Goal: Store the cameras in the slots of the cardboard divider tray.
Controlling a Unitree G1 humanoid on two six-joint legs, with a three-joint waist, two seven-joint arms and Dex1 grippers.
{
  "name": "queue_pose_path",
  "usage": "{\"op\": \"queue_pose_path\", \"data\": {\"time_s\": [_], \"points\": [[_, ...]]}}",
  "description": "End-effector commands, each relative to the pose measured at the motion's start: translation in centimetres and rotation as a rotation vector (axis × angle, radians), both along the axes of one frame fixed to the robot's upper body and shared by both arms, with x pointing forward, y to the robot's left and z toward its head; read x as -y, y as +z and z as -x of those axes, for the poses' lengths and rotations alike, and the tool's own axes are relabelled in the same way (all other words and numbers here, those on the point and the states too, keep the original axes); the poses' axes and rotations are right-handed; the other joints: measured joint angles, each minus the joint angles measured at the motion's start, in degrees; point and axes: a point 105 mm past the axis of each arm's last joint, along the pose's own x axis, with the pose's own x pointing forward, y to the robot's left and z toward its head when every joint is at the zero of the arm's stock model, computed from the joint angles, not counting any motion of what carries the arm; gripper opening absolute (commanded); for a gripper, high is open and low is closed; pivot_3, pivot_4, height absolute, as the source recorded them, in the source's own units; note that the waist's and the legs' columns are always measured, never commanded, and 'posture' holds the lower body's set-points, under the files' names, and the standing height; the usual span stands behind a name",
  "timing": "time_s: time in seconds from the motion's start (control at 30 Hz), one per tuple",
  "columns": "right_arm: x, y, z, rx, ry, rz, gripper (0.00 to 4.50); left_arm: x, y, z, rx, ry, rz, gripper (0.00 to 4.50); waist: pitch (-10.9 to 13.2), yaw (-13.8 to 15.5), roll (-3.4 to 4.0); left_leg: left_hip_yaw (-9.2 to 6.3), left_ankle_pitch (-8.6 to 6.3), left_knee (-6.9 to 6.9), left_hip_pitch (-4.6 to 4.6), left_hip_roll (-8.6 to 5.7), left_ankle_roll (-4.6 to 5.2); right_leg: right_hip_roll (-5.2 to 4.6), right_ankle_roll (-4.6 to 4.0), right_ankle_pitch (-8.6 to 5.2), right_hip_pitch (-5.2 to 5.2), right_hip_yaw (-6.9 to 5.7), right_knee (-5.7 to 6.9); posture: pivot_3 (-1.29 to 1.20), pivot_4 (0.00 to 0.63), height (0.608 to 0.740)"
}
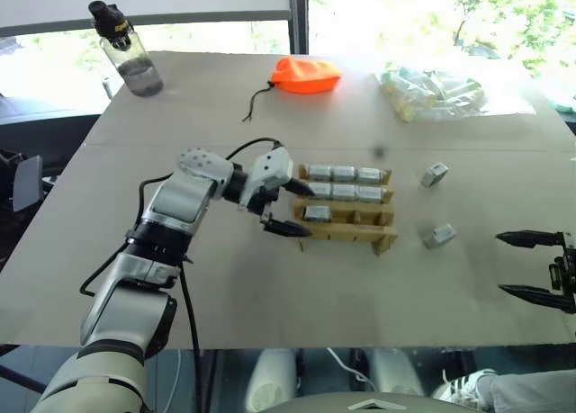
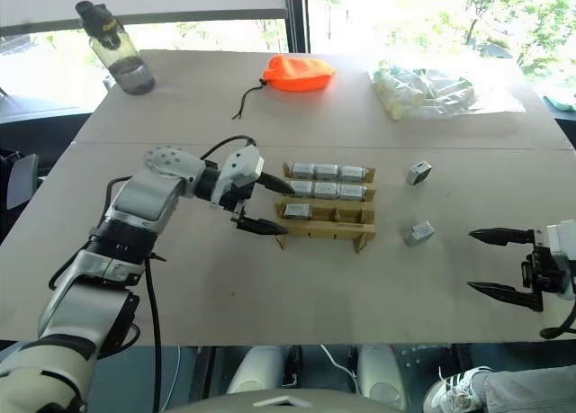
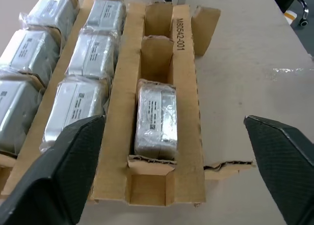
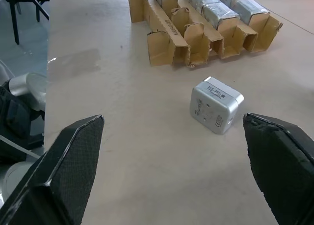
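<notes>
I see the cardboard divider tray (image 1: 349, 222) lying mid-tabletop, a tan corrugated rack of three parallel rows. The two far rows are full, each holding three cameras (image 1: 346, 183), silver-grey blocks wrapped in clear film with printed labels on top. In the near row, one wrapped camera (image 3: 155, 118) sits in the slot at the robot's left end; the two slots beside it stand bare, their cardboard partitions a little bent and frayed.

My left tool (image 1: 290, 208) hangs at that left end of the tray, its fingers spread wide, straddling the near row with the seated camera between them and touching nothing that I can see.

Two loose cameras lie on the tabletop (image 1: 270, 296) to the right of the tray: one (image 1: 434, 174) level with the far row, one (image 4: 216, 105) nearer, resting tilted with its labelled face up. My right tool (image 2: 513, 264) hovers well to the right of these, fingers wide apart and empty.

Along the far edge I see a water bottle (image 1: 126, 51), an orange drawstring pouch (image 1: 306, 75) and a clear plastic bag (image 1: 436, 91) of pale items.
</notes>
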Motion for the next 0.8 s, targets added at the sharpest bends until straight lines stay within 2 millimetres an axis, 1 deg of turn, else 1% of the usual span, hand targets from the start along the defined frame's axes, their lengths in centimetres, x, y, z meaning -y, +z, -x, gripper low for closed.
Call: {"op": "queue_pose_path", "data": {"time_s": [0.03, 0.1, 0.2, 0.37, 0.43, 0.53, 0.6, 0.7, 0.8], "points": [[0.3, 0.3, 0.3, -0.010, 0.061, 0.068, 4.50, 0.2, 3.3, 0.6, 0.110, -0.030, 0.097, 4.47, 0.00, -0.01, 0.00, 0.00, 0.00, 0.00, 0.00, 0.00, 0.00, 0.00, 0.00, 0.00, 0.00, 0.00, 0.00, 0.00, 0.150, 0.726], [0.1, 0.2, 0.2, -0.020, 0.074, 0.081, 4.50, -0.1, 3.7, 1.1, 0.142, -0.043, 0.113, 4.47, 0.00, -0.05, 0.00, 0.00, 0.00, 0.01, 0.00, 0.02, 0.00, -0.02, 0.00, 0.00, 0.00, 0.00, 0.00, 0.00, 0.150, 0.726], [-1.0, 0.0, -0.5, -0.041, 0.132, 0.121, 4.50, -0.8, 4.1, 2.3, 0.165, -0.031, 0.119, 4.47, -0.01, -0.49, 0.03, 0.11, 0.00, -0.01, 0.08, 0.05, 0.00, 0.00, 0.00, 0.00, 0.00, 0.09, 0.03, 0.00, 0.150, 0.726], [-2.7, 0.2, -2.0, -0.034, 0.195, 0.130, 4.50, -1.8, 5.1, 3.8, 0.157, 0.040, 0.158, 4.47, 0.00, -0.16, 0.02, 0.04, 0.01, 0.05, 0.06, 0.07, -0.01, -0.01, -0.01, 0.00, 0.00, 0.07, 0.09, 0.00, 0.150, 0.726], [-3.2, 0.3, -2.7, -0.021, 0.211, 0.141, 4.50, -2.2, 5.2, 4.1, 0.166, 0.081, 0.162, 4.47, 0.00, 0.07, 0.03, 0.03, 0.00, 0.08, 0.05, 0.06, -0.01, -0.01, 0.00, 0.00, 0.00, 0.06, 0.09, 0.00, 0.150, 0.726], [-3.5, 0.1, -4.2, -0.008, 0.232, 0.224, 4.50, -3.0, 5.5, 4.6, 0.172, 0.152, 0.168, 4.47, 0.01, -0.09, 0.03, 0.03, 0.00, 0.09, 0.03, 0.05, -0.01, -0.03, 0.00, 0.00, 0.01, 0.05, 0.06, 0.00, 0.150, 0.726], [-3.4, 0.0, -4.8, -0.002, 0.241, 0.273, 4.50, -3.2, 5.4, 5.0, 0.169, 0.173, 0.163, 4.47, 0.01, -0.15, 0.04, 0.04, 0.00, 0.09, 0.02, 0.03, 0.00, -0.06, 0.00, 0.00, 0.00, 0.06, 0.05, 0.00, 0.150, 0.726], [-3.8, 0.1, -5.9, 0.011, 0.249, 0.298, 4.50, -3.7, 4.9, 5.8, 0.186, 0.191, 0.124, 4.47, 0.02, -0.02, 0.04, -0.08, 0.00, 0.08, -0.03, 0.03, -0.01, -0.08, -0.01, -0.01, 0.00, 0.04, 0.03, 0.00, 0.150, 0.726], [-4.4, 0.2, -6.6, 0.011, 0.269, 0.314, 4.50, -3.9, 5.1, 6.4, 0.192, 0.210, 0.136, 4.47, 0.03, -0.10, 0.06, -0.09, 0.00, 0.07, -0.05, 0.04, -0.01, -0.08, -0.02, 0.00, 0.00, 0.03, 0.03, 0.00, 0.150, 0.726]]}}
